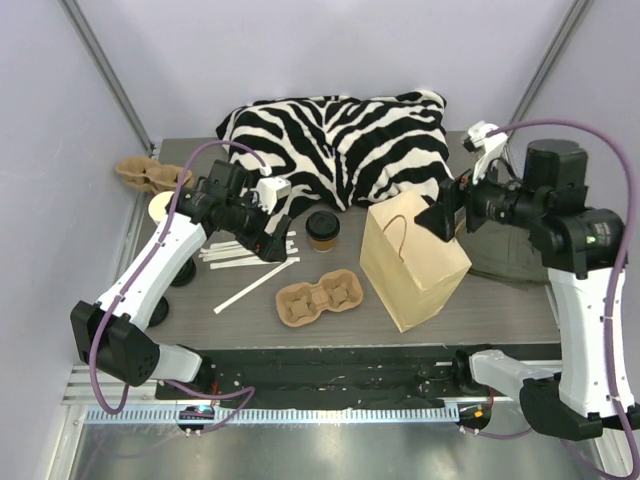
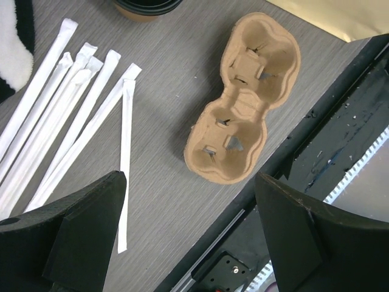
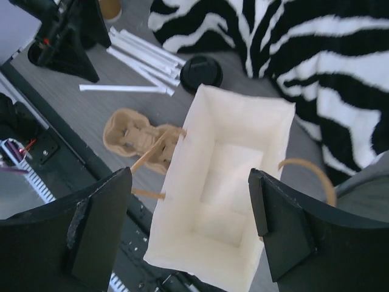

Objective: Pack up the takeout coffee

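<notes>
Right wrist view: right gripper (image 3: 189, 182) spread wide, gripping nothing, hovering directly over open mouth of paper bag (image 3: 176, 213). Bag upright, twisted handles sticking out both sides. Past bag's far rim: takeout coffee (image 3: 202, 72), black lid up, standing on table (image 3: 91, 112) w/ zebra cloth (image 3: 304, 55) just beside it.

Left wrist view: left gripper (image 2: 188, 182) also wide apart, nothing between fingers, angled down over table left of centre. Below it: 2-cup pulp carrier (image 2: 243, 103), lying flat, cups side up. Paper-wrapped straws (image 2: 61, 121) fanned out to one side, one lying loose closest to carrier.

Top view: coffee approx. mid-table, between left gripper and bag, apart from both; carrier just in front of it. Bag at R of centre, tilted a bit, under right gripper. Zebra cloth bunched along back edge. Second carrier (image 1: 150, 173) at far-L corner, right next to a pale round item.
</notes>
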{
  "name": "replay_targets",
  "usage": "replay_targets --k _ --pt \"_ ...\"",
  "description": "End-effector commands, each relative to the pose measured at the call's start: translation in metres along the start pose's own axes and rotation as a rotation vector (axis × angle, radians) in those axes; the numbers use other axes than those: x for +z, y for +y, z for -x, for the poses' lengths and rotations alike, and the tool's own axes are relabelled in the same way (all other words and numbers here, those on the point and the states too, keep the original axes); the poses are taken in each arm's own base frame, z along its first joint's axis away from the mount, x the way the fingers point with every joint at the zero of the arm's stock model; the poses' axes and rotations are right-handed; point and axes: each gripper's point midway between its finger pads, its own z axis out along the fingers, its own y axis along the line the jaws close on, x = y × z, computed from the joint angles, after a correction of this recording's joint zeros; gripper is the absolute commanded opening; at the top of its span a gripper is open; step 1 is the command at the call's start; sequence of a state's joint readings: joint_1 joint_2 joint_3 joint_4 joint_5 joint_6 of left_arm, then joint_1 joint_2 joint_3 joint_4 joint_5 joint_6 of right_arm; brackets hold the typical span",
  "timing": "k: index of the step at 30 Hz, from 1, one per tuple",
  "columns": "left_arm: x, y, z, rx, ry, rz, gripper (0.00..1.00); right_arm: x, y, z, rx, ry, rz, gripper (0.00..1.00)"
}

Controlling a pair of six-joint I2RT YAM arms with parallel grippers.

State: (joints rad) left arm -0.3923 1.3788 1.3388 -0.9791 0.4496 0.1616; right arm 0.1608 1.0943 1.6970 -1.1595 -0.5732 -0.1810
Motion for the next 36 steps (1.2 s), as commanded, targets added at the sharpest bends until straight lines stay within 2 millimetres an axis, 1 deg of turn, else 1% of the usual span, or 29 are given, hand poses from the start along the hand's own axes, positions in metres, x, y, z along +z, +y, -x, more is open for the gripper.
replay_targets --k 1,2,4,5,6,7,8,9,10,11,13,14,16,17,19,21,22,24,25,26,28,30,32,34,35,36 --pt "-0.005 -0.012 0.009 0.016 -0.041 -0.056 0.92 -0.028 0.005 0.045 -0.193 -0.111 -0.032 0.85" --pt "-0.005 -0.015 0.010 0.017 -0.045 -0.075 0.92 -0.031 -0.007 0.060 -0.235 -0.131 -0.094 0.84" --pt "-0.005 -0.018 0.012 0.017 -0.046 -0.094 0.92 -0.027 -0.025 0.073 -0.307 -0.130 -0.160 0.82" --pt "-0.005 -0.020 0.011 0.013 -0.043 -0.104 0.92 -0.017 -0.038 0.082 -0.324 -0.129 -0.183 0.83" --pt "-0.004 -0.020 0.011 0.008 -0.036 -0.105 0.92 -0.013 -0.045 0.085 -0.344 -0.123 -0.201 0.87" --pt "-0.005 -0.020 0.011 0.010 -0.036 -0.109 0.92 -0.006 -0.051 0.087 -0.395 -0.113 -0.197 0.88" --pt "-0.006 -0.024 0.011 0.012 -0.040 -0.125 0.92 0.007 -0.059 0.084 -0.416 -0.083 -0.181 0.89" --pt "-0.009 -0.025 0.011 0.016 -0.047 -0.132 0.93 0.014 -0.059 0.082 -0.442 -0.075 -0.149 0.89" --pt "-0.008 -0.027 0.009 0.011 -0.045 -0.136 0.94 0.024 -0.064 0.075 -0.505 -0.040 -0.123 0.89" --pt "-0.009 -0.026 0.009 0.004 -0.049 -0.134 0.96 0.035 -0.068 0.068 -0.521 -0.011 -0.092 0.88" --pt "-0.009 -0.029 0.005 -0.002 -0.043 -0.145 0.97 0.048 -0.067 0.057 -0.560 0.025 -0.023 0.89" --pt "-0.009 -0.030 0.003 -0.008 -0.039 -0.152 0.97 0.052 -0.069 0.053 -0.628 0.040 0.002 0.88" --pt "-0.009 -0.034 -0.002 -0.016 -0.032 -0.180 0.98 0.066 -0.069 0.042 -0.661 0.064 0.067 0.88" --pt "-0.009 -0.035 -0.003 -0.025 -0.032 -0.191 0.98 0.069 -0.071 0.041 -0.716 0.066 0.085 0.89" --pt "-0.009 -0.044 -0.007 -0.038 -0.033 -0.251 0.99 0.080 -0.067 0.033 -0.744 0.066 0.141 0.88" --pt "-0.008 -0.048 -0.010 -0.058 -0.034 -0.287 0.99 0.087 -0.064 0.029 -0.790 0.062 0.178 0.89" --pt "-0.007 -0.049 -0.011 -0.064 -0.030 -0.296 0.99 0.093 -0.061 0.023 -0.801 0.068 0.202 0.89" --pt "-0.006 -0.048 -0.013 -0.070 -0.022 -0.295 0.99 0.101 -0.053 0.014 -0.848 0.083 0.242 0.88" --pt "-0.006 -0.045 -0.014 -0.070 -0.023 -0.289 0.99 0.105 -0.054 0.003 -0.857 0.113 0.251 0.87" --pt "-0.006 -0.045 -0.015 -0.074 -0.018 -0.288 0.99 0.109 -0.050 -0.002 -0.876 0.124 0.270 0.84" --pt "-0.005 -0.044 -0.015 -0.078 -0.018 -0.294 0.99 0.117 -0.049 -0.016 -0.890 0.158 0.292 0.83" --pt "-0.005 -0.044 -0.013 -0.079 -0.021 -0.302 0.99 0.123 -0.047 -0.024 -0.898 0.188 0.305 0.81" --pt "-0.005 -0.041 -0.011 -0.087 -0.027 -0.298 0.99 0.130 -0.051 -0.031 -0.903 0.223 0.303 0.80" --pt "-0.006 -0.037 -0.010 -0.106 -0.042 -0.299 0.99 0.137 -0.058 -0.030 -0.908 0.234 0.281 0.80" --pt "-0.007 -0.039 -0.010 -0.118 -0.048 -0.317 0.99 0.142 -0.064 -0.033 -0.907 0.256 0.265 0.80" --pt "-0.008 -0.039 -0.010 -0.137 -0.058 -0.327 0.99 0.143 -0.068 -0.030 -0.911 0.262 0.252 0.79"
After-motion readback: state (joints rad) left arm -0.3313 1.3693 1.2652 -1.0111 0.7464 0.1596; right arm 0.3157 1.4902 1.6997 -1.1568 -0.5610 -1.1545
